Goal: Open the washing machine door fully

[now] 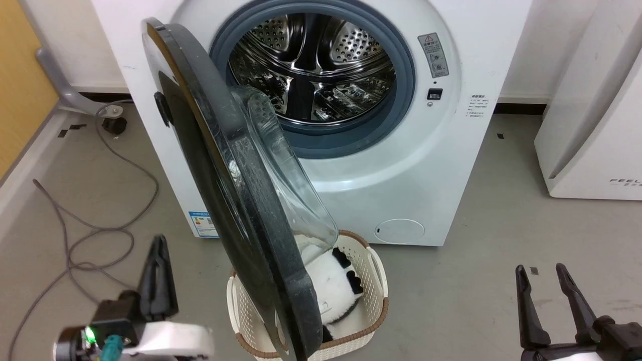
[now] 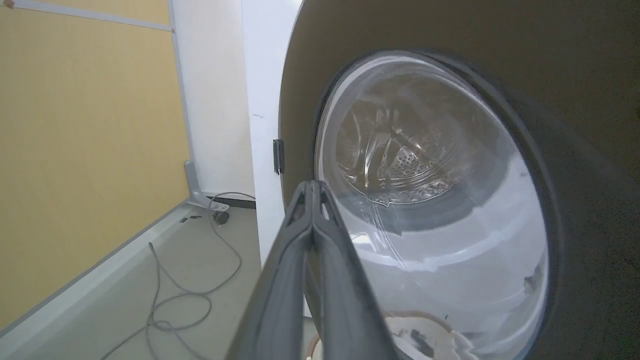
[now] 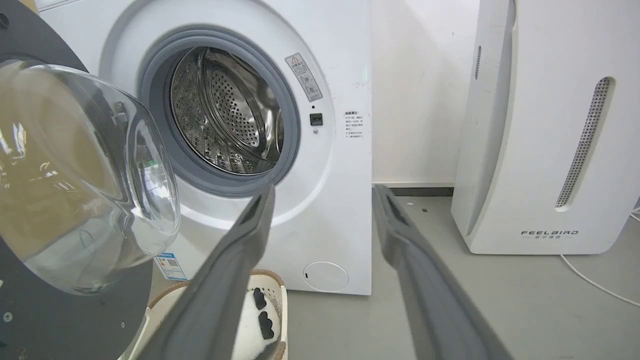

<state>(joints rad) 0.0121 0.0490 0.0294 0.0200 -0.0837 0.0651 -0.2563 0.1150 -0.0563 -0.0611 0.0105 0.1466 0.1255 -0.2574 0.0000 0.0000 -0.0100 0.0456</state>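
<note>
Across the bottom of the head view runs a grey floor (image 1: 476, 291), with a loose cable (image 1: 156, 186) at left beside a yellow wall panel (image 1: 20, 90). A white washing machine (image 1: 426, 175) fills the upper centre, and a white appliance (image 1: 587, 125) stands at right. The washing machine door (image 1: 210, 165) stands swung out, left of centre, over a cream basket (image 1: 373, 271) holding a panda toy (image 1: 336, 291). The left pincer (image 1: 159, 240), lower left, is clenched on nothing. The right pincer (image 1: 539, 268), lower right, is released.
</note>
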